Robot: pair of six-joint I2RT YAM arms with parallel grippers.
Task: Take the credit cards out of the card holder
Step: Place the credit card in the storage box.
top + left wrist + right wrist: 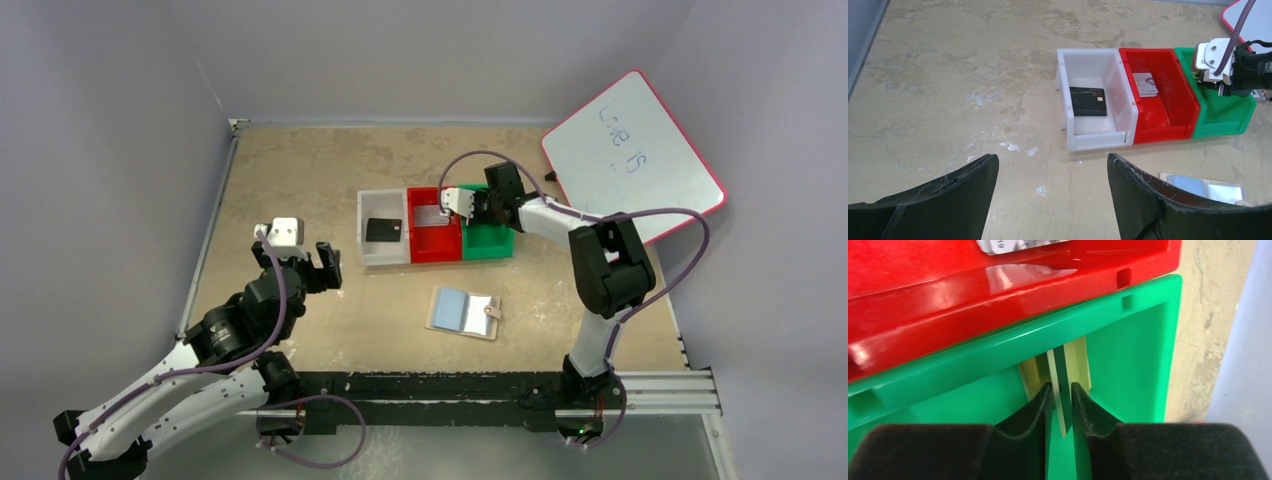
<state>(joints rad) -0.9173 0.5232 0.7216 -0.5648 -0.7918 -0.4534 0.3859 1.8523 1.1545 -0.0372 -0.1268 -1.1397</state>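
1 card (1053, 370), stood edge-on mid-frame between barely parted jaws of the right gripper (1061, 390), could be snagged and dragged from the green bin (1138, 365); the left gripper (1052, 160) is seen spread, empty.

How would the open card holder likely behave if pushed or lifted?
The card holder lies opened flat on the table, so it would probably slide, not tip. Its centre fold suggests one half would flop if lifted. It looks thin, likely light.
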